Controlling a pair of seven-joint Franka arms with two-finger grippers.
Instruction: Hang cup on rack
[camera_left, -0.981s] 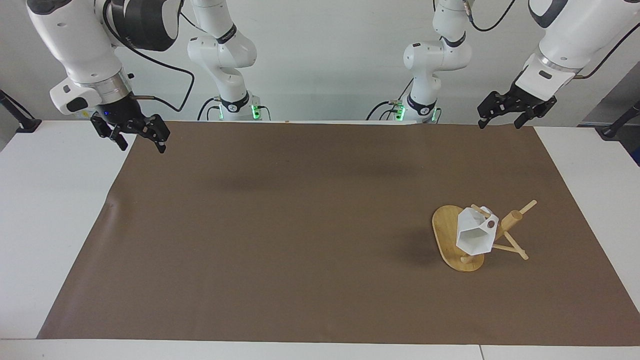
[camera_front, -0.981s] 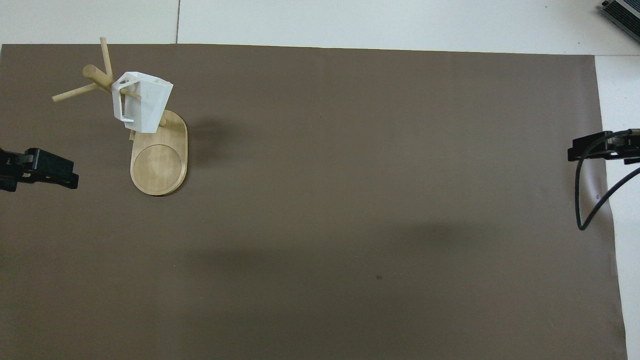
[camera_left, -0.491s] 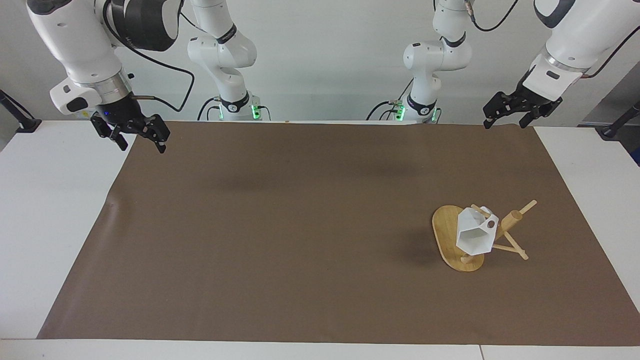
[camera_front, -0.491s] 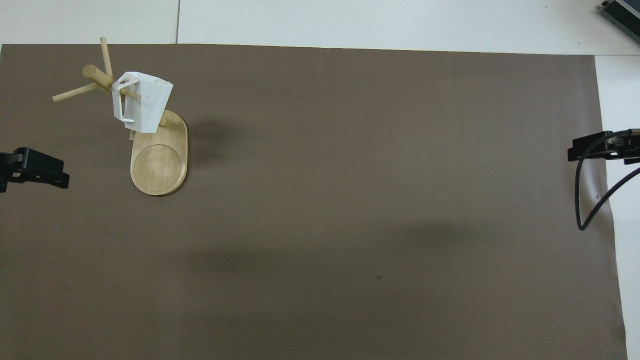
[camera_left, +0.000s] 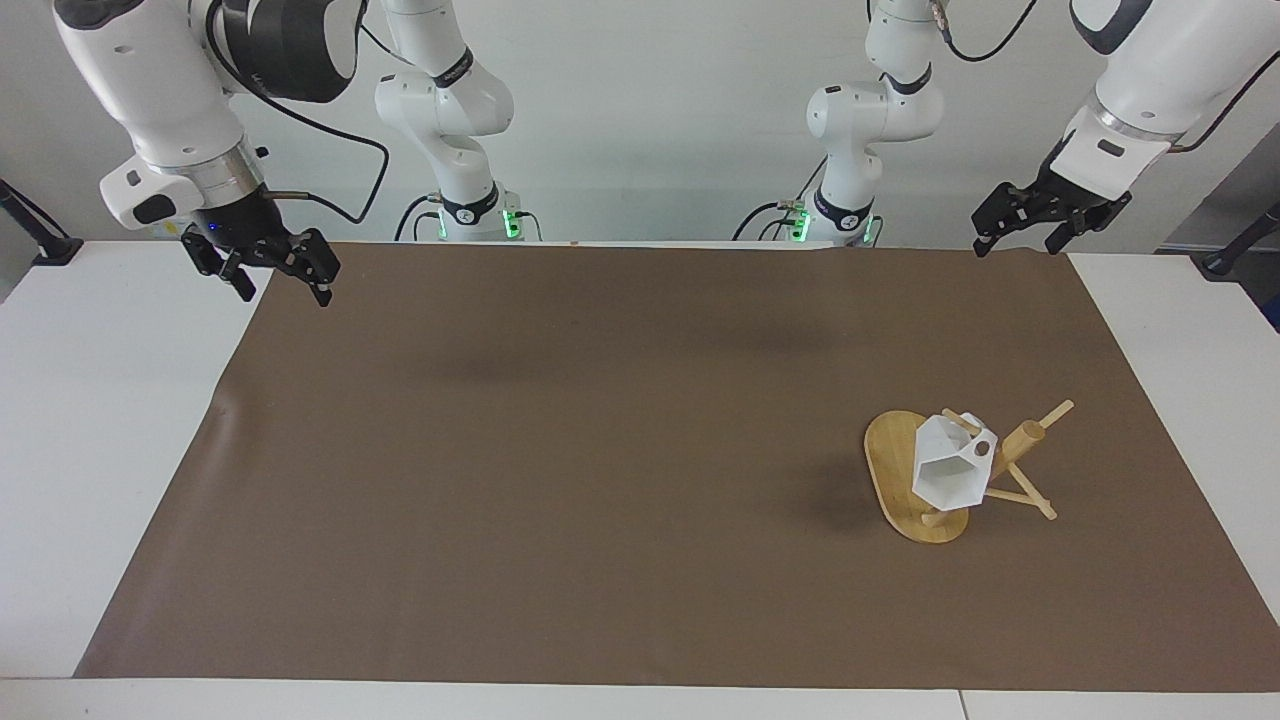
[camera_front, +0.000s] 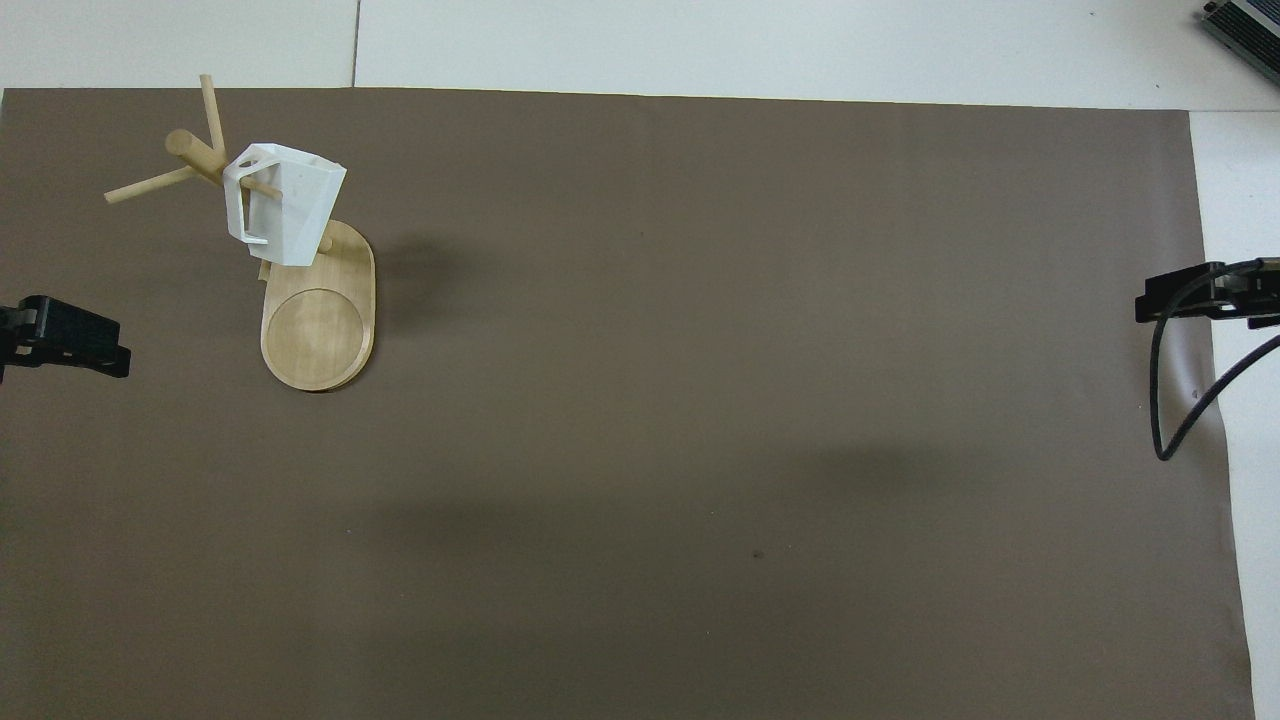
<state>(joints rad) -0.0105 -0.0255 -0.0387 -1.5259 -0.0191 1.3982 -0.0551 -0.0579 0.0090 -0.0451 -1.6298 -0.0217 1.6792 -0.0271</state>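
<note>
A white faceted cup (camera_left: 948, 470) hangs by its handle on a peg of a bamboo rack (camera_left: 905, 470), which stands on a brown mat (camera_left: 600, 480) toward the left arm's end of the table; the left gripper (camera_left: 1028, 220) hovers over the mat's edge, fingers spread, holding nothing; the right gripper (camera_left: 275, 268) waits over the mat's edge at the right arm's end, fingers apart, empty.

obstacle: rack (camera_left: 915, 480) with cup (camera_left: 948, 472) hung, left-arm end | rest of mat (camera_left: 560, 450) open
</note>
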